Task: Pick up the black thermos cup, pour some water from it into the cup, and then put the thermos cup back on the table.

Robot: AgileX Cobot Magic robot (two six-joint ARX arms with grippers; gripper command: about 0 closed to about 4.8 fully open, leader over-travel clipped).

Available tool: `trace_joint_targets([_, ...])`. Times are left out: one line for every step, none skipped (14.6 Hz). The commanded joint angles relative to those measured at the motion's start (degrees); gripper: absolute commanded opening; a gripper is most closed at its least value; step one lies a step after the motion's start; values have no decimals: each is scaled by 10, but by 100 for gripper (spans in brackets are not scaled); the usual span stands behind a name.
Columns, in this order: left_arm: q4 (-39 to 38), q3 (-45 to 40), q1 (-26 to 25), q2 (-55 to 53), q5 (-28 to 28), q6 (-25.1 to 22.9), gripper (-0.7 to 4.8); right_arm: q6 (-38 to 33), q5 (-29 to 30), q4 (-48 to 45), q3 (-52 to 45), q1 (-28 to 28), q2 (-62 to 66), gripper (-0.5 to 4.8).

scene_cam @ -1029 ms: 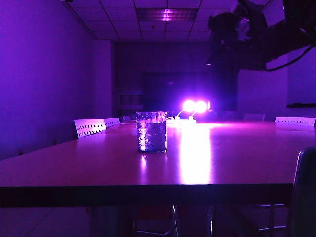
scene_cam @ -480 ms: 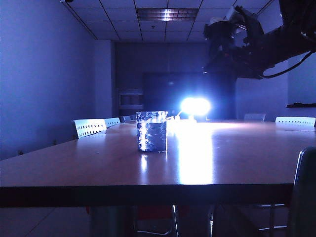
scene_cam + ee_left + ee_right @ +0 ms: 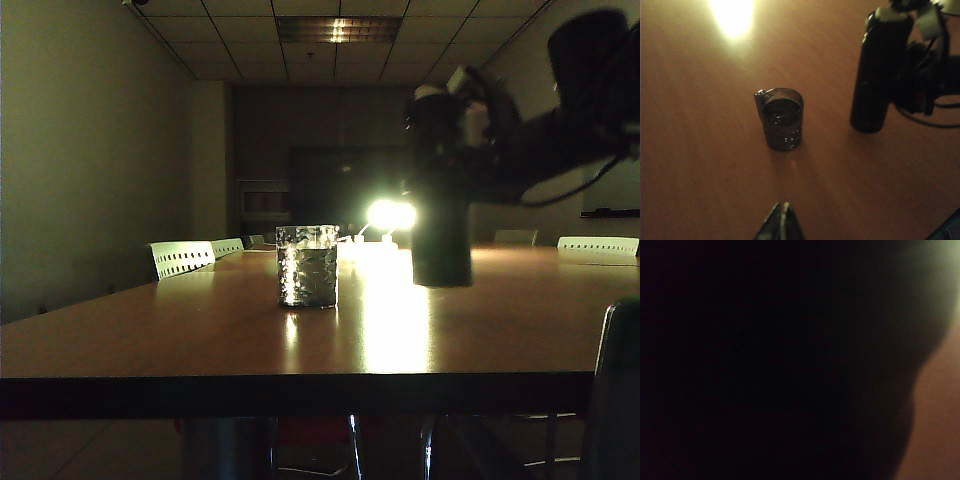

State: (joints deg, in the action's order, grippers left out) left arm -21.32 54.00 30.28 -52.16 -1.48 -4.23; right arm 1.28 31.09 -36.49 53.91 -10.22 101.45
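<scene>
Lowered since prev.: black thermos cup (image 3: 441, 195), upright, clasped by right gripper (image 3: 470, 150); left gripper (image 3: 780, 225) clenched nr cup (image 3: 782, 119).

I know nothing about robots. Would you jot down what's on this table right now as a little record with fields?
Table: orange-brown wood, lit by a bright lamp at the far end
Cup: clear dimpled glass, upright, holding some water
Black thermos cup: upright, gripped around its middle, base at or just above the table, right of the cup
Right gripper: clamped on the thermos
Left gripper: shut, above the table, pointing at the cup, holding nothing
Pouring: appears done
</scene>
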Motion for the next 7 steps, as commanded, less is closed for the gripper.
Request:
trace_joint_targets([3,2,0,1,-2,2,-5,1,8,-69,5,0,20,95])
trace_joint_targets([1,2,0,1,-2,2,-5,1,8,-87,5,0,33,95])
trace_joint_targets([-3,2,0,1,-2,2,-5,0,7,-115,6,0,48,95])
trace_joint_targets([-9,2,0,1,-2,2,-5,0,5,-131,6,0,58,95])
trace_joint_targets([-12,2,0,1,-2,2,-5,1,3,-135,6,0,67,95])
trace_joint_targets([-13,2,0,1,-2,2,-5,3,4,-133,6,0,72,120])
trace_joint_targets([-13,2,0,1,-2,2,-5,3,3,-130,6,0,77,164])
